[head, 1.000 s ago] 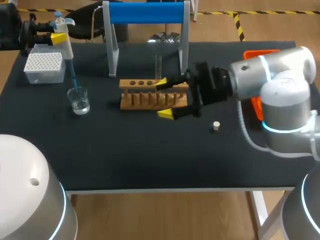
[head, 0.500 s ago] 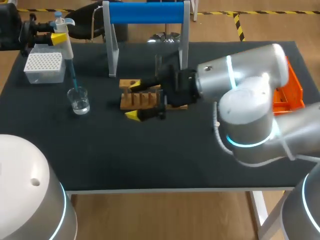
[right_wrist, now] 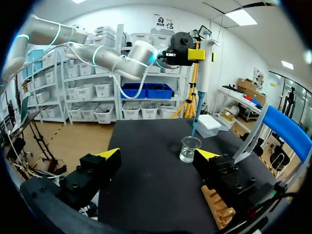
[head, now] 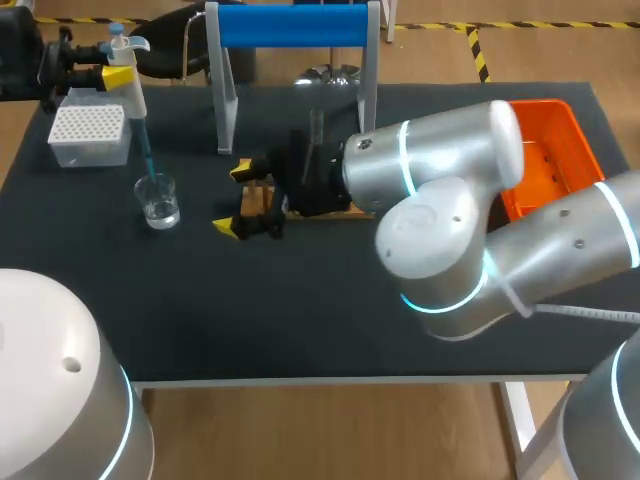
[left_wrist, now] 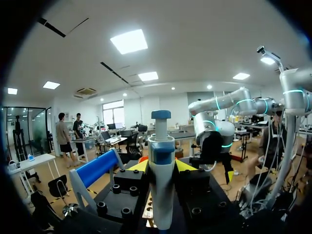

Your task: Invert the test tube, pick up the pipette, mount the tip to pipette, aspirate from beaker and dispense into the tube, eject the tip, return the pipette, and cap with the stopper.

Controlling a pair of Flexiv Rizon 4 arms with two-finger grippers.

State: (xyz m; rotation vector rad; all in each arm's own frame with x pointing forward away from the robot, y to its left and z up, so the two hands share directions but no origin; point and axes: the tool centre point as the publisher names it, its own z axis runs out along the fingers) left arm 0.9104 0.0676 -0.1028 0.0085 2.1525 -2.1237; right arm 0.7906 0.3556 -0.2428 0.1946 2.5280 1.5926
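Counts: you have one pipette point(left_wrist: 161, 195), one beaker point(head: 158, 201), one tip box point(head: 88, 134), one rack point(right_wrist: 218, 210), one tube point(head: 317, 128), one orange bin point(head: 553, 150) and one blue stand point(head: 294, 25), all but the pipette on the black table point(head: 300, 310).
Left gripper point(left_wrist: 162, 165): your fingers are pressed onto the pipette from both sides. They hold it upright above the beaker, just beside the tip box.
Pipette: its blue tip reaches down into the beaker, which holds clear liquid.
Right gripper point(right_wrist: 158, 154): your fingers are spread wide and grip nothing. In the head view one yellow tip lies behind the rack's left end and one in front of it. You cannot tell whether either touches the wood.
Beaker from your right wrist: ahead of the spread fingers, nearer the rack-side finger.
Tube: upright in the rack, partly hidden by your right arm.
Bin: at the table's right edge, behind your right arm.
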